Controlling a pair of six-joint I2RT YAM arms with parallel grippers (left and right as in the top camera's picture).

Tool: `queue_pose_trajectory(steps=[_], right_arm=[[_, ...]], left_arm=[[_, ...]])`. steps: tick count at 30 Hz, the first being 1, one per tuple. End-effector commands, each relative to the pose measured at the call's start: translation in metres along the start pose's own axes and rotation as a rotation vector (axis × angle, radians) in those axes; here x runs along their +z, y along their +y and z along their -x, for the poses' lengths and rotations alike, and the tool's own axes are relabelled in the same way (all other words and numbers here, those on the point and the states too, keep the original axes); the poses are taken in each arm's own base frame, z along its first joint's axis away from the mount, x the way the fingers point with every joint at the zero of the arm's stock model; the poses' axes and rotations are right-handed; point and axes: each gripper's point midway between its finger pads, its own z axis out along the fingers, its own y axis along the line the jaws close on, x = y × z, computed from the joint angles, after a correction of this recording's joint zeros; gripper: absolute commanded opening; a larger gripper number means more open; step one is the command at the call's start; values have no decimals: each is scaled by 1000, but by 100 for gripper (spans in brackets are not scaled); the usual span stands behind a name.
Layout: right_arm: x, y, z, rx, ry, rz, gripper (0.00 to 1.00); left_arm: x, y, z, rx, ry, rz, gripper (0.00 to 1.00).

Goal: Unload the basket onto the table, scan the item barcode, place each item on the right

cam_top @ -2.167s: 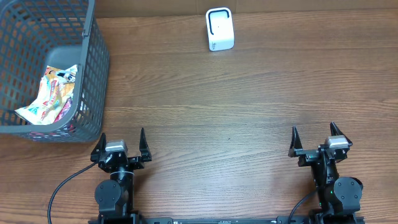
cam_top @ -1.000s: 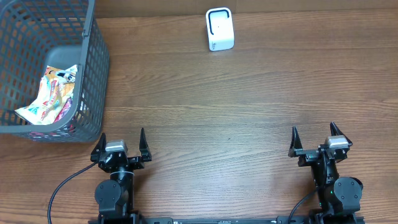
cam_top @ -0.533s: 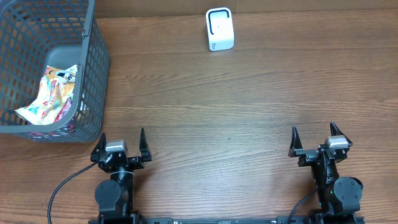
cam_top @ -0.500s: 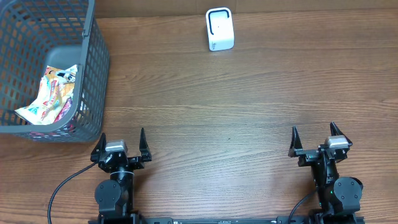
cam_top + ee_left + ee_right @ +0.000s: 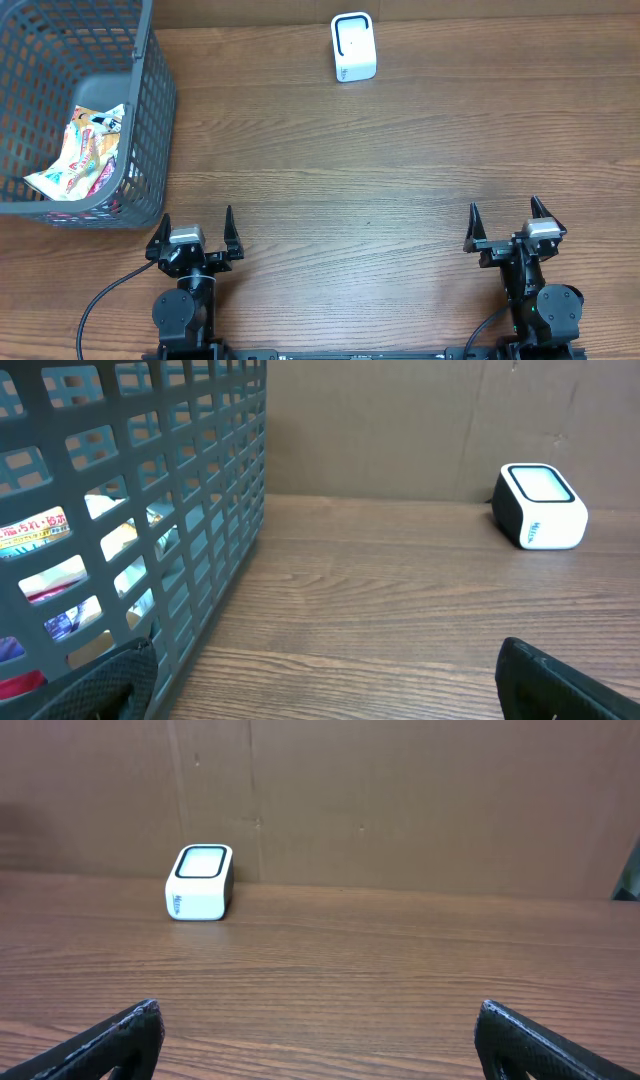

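Overhead: left gripper point(image 5: 197, 216) and right gripper point(image 5: 503, 206) both gape empty, the left beside the basket point(image 5: 152, 125), the right well away from it. The packets lie inside the basket, with the scanner point(image 5: 353, 46) well apart. Reaching in could snag the mesh or crumple a packet, hiding its barcode

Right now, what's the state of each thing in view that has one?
basket: upright, open top, holds several packets
snack packets: lying inside the basket, not gripped
scanner: standing upright at the far edge, nothing in front of it
left gripper: open, empty, near the basket's corner
right gripper: open, empty
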Motion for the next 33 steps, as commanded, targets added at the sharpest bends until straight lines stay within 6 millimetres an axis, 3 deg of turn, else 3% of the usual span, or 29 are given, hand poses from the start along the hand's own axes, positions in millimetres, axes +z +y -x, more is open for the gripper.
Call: queue_pose_trajectory(steps=[1, 19, 20, 24, 27, 30, 32, 33], right_arm=[[0, -1, -2, -4, -4, -8, 100], [0, -1, -2, -4, -4, -8, 100], [0, -1, -2, -4, -4, -8, 100], [0, -1, -2, -4, -4, -8, 100], [0, -1, -2, -4, -4, -8, 100], [0, -1, -2, -4, -4, -8, 100], [0, -1, -2, -4, -4, -8, 100], [0, -1, -2, -4, -4, -8, 100]], left_arm=[[0, 0, 0, 19, -6, -1, 100], [0, 0, 5, 18, -23, -2, 100], [0, -3, 10, 9, -46, -18, 100], [-12, -60, 20, -206, -48, -366, 100], [-38, -104, 35, -426, 4, -674, 100], [-54, -115, 60, -422, -78, -785, 100], [-73, -120, 94, -343, -234, -860, 100], [-83, -116, 122, -288, -349, -842, 100]])
